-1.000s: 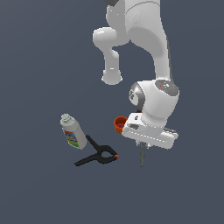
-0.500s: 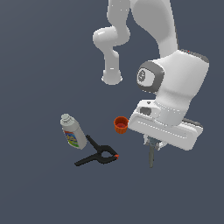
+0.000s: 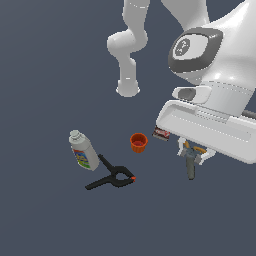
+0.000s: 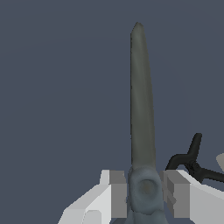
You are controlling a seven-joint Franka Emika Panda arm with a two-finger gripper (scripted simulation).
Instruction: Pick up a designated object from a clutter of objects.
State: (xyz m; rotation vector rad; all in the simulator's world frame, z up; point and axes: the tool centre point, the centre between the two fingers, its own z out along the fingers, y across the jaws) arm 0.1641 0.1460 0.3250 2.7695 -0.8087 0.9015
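Right of centre, end effector (image 3: pixel 191 156) clamps scissors (image 3: pixel 190 167) at the pivot; blades hang down. Judged light, stiff, slick metal; pivot grip suits.

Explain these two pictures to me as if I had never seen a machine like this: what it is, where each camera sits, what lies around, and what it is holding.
This is a computer simulation of a white robot arm. One picture is taken by a camera off to the side; the other by a camera on the arm's wrist, looking along its grasping part.

That part, the end effector, has two fingers closed on a pair of scissors. The grey blades stick out beyond the fingers; the side view shows a bit of the yellow-orange handles.

Lying on the dark floor are a white bottle, a black spring clamp, a small orange cup, and a small red-and-white box half hidden behind the arm.
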